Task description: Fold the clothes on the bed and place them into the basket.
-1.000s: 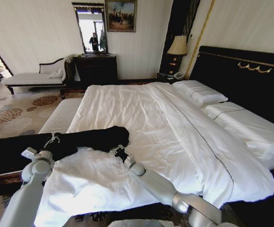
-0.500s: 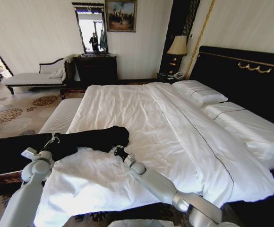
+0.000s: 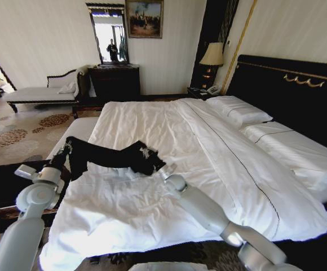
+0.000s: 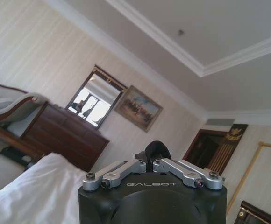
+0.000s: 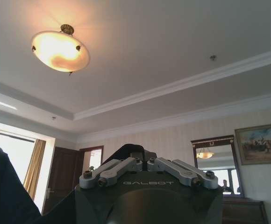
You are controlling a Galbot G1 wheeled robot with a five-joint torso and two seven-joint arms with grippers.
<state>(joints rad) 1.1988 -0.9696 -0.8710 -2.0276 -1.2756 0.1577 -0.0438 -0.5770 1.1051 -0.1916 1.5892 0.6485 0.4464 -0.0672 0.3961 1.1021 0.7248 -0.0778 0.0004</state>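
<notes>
1. Cream striped walls carry a dark-framed mirror and a painting
2. A dark wooden dresser stands beside a cream chaise longue
3. A lit ceiling lamp glows; a bedside lamp stands in the corner

The T-shirt was bunched into a dark band, so its lettering could not be read. The basket was cut off by the head view's left edge. The fingers of both grippers were buried in black fabric.
</notes>
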